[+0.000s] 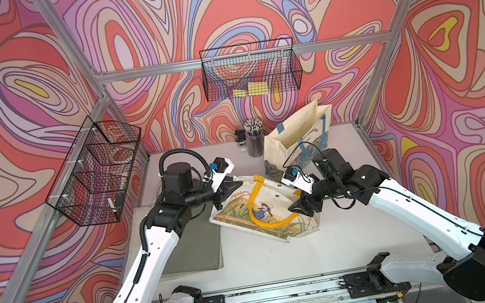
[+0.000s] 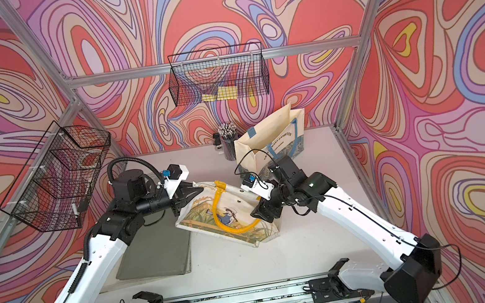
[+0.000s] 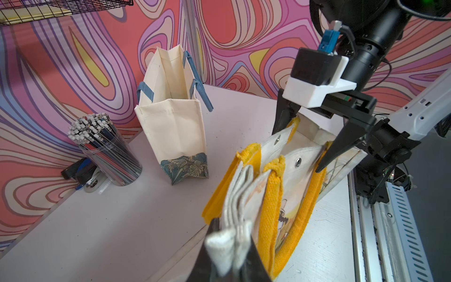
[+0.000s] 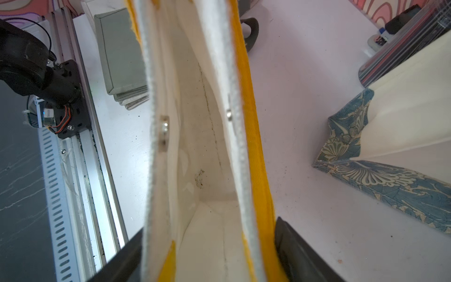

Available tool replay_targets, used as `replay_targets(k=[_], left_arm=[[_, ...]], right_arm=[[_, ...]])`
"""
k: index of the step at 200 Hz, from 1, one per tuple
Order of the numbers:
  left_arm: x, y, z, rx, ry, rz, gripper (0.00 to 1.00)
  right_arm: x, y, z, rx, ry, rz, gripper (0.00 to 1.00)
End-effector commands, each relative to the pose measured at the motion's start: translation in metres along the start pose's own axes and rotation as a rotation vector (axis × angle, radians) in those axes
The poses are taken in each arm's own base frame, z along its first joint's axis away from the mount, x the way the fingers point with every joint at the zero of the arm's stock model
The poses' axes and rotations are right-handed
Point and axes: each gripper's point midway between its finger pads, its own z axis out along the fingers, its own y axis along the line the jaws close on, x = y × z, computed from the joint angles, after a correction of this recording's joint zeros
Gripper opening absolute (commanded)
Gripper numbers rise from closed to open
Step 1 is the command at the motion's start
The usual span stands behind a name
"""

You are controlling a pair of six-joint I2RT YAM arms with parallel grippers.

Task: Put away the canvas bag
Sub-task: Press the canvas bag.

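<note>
Right wrist view: yellow-handled canvas bag (image 4: 207, 146) gapes between the spread jaws of your right tool (image 4: 208, 227); left tool (image 3: 231, 246) clamps its rim.

White shells and black joints clad the left arm (image 1: 157, 246) and right arm (image 1: 411, 202). A ribbed black conduit (image 1: 184, 150) looped at 10 o'clock from the black left gripper (image 1: 238, 185); the right gripper (image 1: 295, 202) was black too.
</note>
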Motion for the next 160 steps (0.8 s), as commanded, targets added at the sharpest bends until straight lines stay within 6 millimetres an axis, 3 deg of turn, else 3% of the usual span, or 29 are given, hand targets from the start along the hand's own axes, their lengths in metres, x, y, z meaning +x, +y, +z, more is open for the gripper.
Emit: replay_targets(k=[1,55,75,100,115,127,143,160], left_arm=[[-0.021,-0.005,-0.012,-0.014,-0.072,0.090,0.00],[-0.019,-0.008,-0.016,-0.011,-0.064,0.096,0.00],[-0.016,-0.014,-0.018,0.001,-0.049,0.098,0.00],[-0.016,-0.016,-0.032,-0.063,-0.023,0.147,0.34],[-0.028,-0.016,-0.049,-0.151,-0.048,0.198,0.54],[-0.039,-0.023,-0.062,-0.196,-0.076,0.255,0.64],[-0.047,-0.038,-0.071,-0.192,-0.068,0.319,0.67],[-0.051,-0.060,-0.067,-0.131,-0.031,0.372,0.68]], right_arm=[[-0.002,0.011,-0.005,-0.035,-0.033,-0.029,0.60],[-0.008,0.016,-0.011,-0.059,-0.050,-0.042,0.00],[-0.015,0.016,-0.017,-0.059,-0.050,-0.052,0.00],[-0.023,0.015,-0.028,-0.052,-0.029,-0.051,0.00],[-0.025,0.017,-0.034,-0.067,0.003,-0.041,0.00],[-0.025,0.019,-0.037,-0.083,0.035,-0.026,0.00],[-0.024,0.019,-0.039,-0.097,0.074,-0.017,0.00],[-0.026,0.019,-0.041,-0.107,0.095,-0.007,0.00]])
